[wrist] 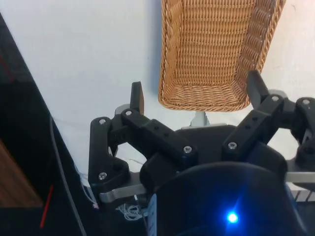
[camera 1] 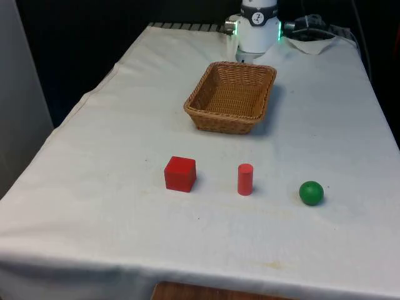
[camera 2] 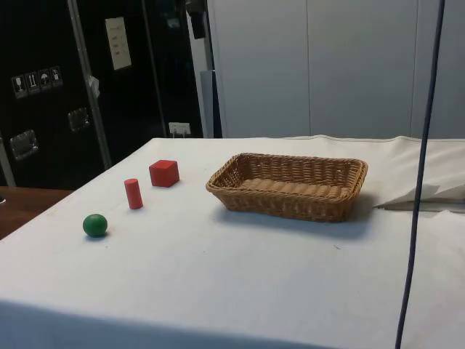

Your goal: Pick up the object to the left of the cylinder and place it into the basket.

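A: Quick status — how far along?

B: Nothing done yet. The red cube (camera 1: 180, 174) sits on the white cloth (camera 1: 112, 206) in the lower middle of the front view, just left of the red cylinder (camera 1: 245, 179). That makes it my target. The wicker basket (camera 1: 201, 114) has nothing in it.

A: Your gripper?

B: My gripper (wrist: 197, 96) is up high, well apart from the cube; in the wrist view the fingers (wrist: 136, 97) stand wide apart, holding nothing, with the basket's near end beyond them.

A: So what's left?

B: All of it, I'd judge — reach out to the cube, close on it, lift, carry it back, drop it in the basket.

A: Room to move?

B: Plenty. In the front view the cube has bare cloth on its left and toward the lower edge of the frame. The cylinder is near on its right but not touching, so I'd want my fingers to stay off that side. The green ball (camera 1: 311, 192) is further right, well apart, no issue.

A: Edges?

B: The cube is well in from the table's sides. The basket stands between me and the cube in the upper middle of the frame, so I'd pass over its rim going out and back.
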Tool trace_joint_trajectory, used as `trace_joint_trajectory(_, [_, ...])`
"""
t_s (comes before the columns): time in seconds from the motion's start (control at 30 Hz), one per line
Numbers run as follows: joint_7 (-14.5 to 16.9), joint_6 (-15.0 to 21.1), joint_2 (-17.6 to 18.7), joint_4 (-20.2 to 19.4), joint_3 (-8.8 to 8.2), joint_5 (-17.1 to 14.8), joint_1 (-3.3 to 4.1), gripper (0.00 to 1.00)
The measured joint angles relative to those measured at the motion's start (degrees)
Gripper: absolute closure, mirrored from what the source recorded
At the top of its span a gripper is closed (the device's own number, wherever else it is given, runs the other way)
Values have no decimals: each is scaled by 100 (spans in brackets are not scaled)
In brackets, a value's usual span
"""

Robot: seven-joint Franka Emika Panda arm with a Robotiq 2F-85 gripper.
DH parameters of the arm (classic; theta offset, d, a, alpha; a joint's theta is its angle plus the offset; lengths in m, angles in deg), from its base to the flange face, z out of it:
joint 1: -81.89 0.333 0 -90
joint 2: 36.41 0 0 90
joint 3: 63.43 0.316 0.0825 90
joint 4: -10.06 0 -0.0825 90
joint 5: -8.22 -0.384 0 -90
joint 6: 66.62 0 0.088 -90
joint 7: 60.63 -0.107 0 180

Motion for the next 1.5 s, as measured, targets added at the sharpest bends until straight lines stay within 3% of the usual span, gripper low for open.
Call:
trace_joint_trajectory(0.83, [-390,728,1071,567,206,-143,57,0])
trace_joint_trajectory(1.5, [-510,779,2103,1450,218,-418,52,0])
